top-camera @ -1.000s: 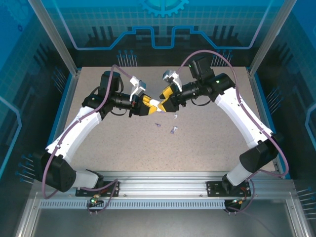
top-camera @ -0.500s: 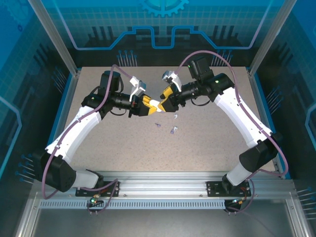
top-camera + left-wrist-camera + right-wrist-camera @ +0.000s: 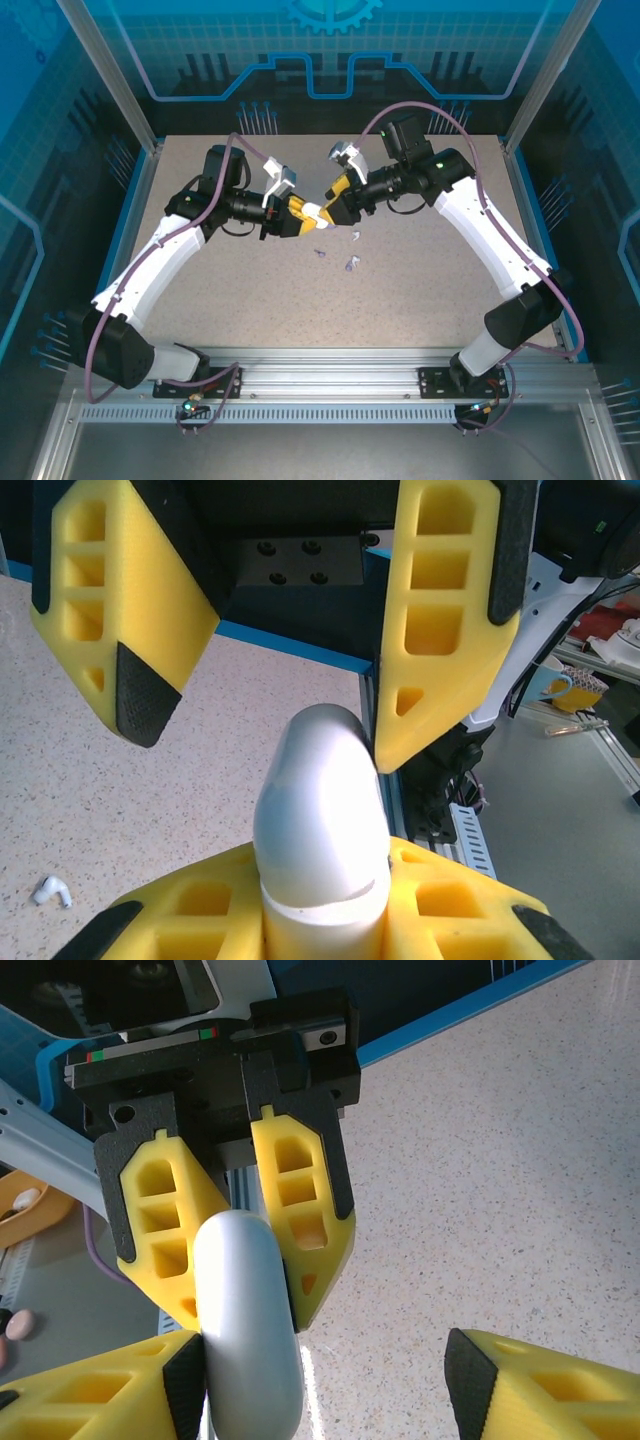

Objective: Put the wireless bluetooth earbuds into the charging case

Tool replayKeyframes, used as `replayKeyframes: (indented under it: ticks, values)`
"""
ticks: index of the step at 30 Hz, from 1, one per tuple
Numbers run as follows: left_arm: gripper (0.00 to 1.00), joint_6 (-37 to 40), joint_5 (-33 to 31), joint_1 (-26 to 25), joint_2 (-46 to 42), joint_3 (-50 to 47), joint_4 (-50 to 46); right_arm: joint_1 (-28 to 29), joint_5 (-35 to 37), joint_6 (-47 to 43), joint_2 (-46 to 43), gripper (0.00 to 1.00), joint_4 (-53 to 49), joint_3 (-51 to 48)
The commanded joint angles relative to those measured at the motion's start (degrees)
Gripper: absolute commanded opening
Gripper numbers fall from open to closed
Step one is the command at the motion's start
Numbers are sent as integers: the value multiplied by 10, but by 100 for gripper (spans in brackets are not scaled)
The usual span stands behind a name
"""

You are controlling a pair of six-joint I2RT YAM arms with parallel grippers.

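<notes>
The white charging case [image 3: 316,211] is held above the middle of the table by my left gripper [image 3: 303,216], which is shut on its lower part. In the left wrist view the case [image 3: 320,810] stands up between my yellow fingers [image 3: 190,910], its lid seam visible. My right gripper [image 3: 334,205] is open and straddles the case's free end. In the right wrist view one pad [image 3: 185,1375] lies against the case [image 3: 245,1330], while the other fingertip [image 3: 470,1370] stands well apart. Small earbuds [image 3: 351,264] lie on the table below, one of them visible in the left wrist view as an earbud [image 3: 50,890].
The speckled table [image 3: 420,290] has a blue rim and metal frame posts at its corners. Another small earbud piece [image 3: 321,254] and one more [image 3: 354,237] lie just in front of the grippers. Both arms reach inward from the near rail [image 3: 330,385].
The right gripper has edged slightly toward the case's end. The left gripper stays still, shut on the case.
</notes>
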Motion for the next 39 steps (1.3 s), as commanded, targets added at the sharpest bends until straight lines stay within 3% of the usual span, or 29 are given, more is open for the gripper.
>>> replayKeyframes:
  ticks: [1,16,25,39]
  values:
    - [7,32,40,-13,-4,22,-22,-8,41,17,-5,66,34,11]
    - [6,19,28,-14,4,20,-18,-31,86,71,-50,67,101,-34]
    - [6,-92,-12,-6,-16,-64,149,-66,230,129,-93,69,105,-119]
    - [8,-236,-93,2,-80,-224,364,-94,330,219,-60,67,97,-247]
